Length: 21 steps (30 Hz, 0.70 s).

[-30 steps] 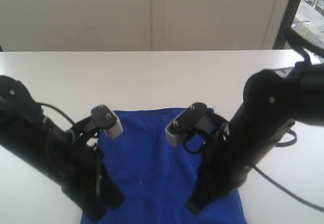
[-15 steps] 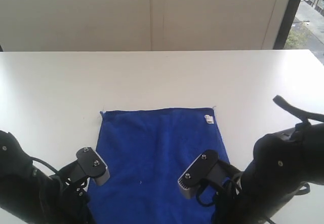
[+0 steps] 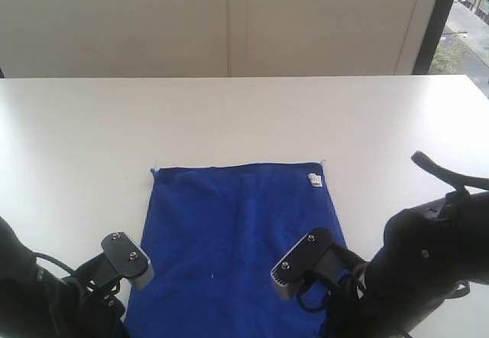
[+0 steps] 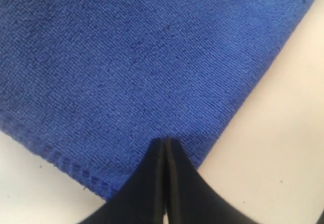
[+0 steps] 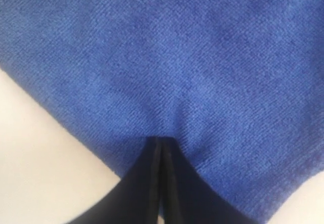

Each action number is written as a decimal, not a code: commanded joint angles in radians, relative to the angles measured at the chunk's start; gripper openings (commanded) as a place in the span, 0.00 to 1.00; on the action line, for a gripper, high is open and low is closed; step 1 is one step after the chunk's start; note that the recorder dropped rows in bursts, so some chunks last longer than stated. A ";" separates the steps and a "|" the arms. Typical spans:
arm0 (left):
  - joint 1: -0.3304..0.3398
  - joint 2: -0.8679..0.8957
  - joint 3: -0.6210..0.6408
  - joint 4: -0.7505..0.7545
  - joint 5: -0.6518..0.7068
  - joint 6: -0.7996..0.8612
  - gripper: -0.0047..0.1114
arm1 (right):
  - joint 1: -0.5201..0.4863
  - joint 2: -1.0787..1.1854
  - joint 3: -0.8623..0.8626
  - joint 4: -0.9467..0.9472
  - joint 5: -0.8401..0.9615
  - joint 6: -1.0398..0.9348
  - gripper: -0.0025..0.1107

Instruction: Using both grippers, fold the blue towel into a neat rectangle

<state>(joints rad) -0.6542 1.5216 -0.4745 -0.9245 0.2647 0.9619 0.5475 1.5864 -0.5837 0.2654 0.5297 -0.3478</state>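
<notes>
The blue towel (image 3: 237, 231) lies flat on the white table (image 3: 244, 116), its far edge straight and a small white label (image 3: 314, 179) at its far right corner. Both black arms come in from the near edge, the left arm (image 3: 46, 300) beside the towel's left side and the right arm (image 3: 420, 269) by its right side. In the left wrist view the towel (image 4: 126, 57) fills the upper left of the picture, and my left gripper (image 4: 166, 142) is shut with its tip over a hemmed corner. My right gripper (image 5: 160, 140) is shut too, its tip over the towel (image 5: 177, 46) near an edge. No cloth shows between either pair of fingers.
A pale wall (image 3: 229, 24) runs behind the table's far edge. A dark window frame (image 3: 432, 24) stands at the back right. Bare white tabletop surrounds the towel on the left, right and far sides.
Both arms have pulled back from the towel's far edge toward the near edge and dropped lower. The towel has not moved. Both grippers stayed shut.
</notes>
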 commanded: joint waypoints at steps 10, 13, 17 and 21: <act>-0.009 0.005 0.035 0.023 -0.002 -0.005 0.04 | 0.001 0.031 0.027 -0.340 0.139 0.384 0.02; -0.009 0.005 0.035 0.023 -0.003 -0.005 0.04 | 0.001 0.031 0.027 -0.340 0.139 0.384 0.02; -0.009 0.003 0.030 0.023 0.003 -0.005 0.04 | 0.001 -0.030 0.019 -0.337 0.139 0.377 0.02; -0.009 0.003 -0.005 0.023 0.044 -0.005 0.04 | 0.001 -0.126 -0.008 -0.337 0.152 0.375 0.02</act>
<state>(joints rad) -0.6542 1.5160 -0.4732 -0.9284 0.2672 0.9600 0.5560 1.5171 -0.5860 -0.0416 0.6396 0.0329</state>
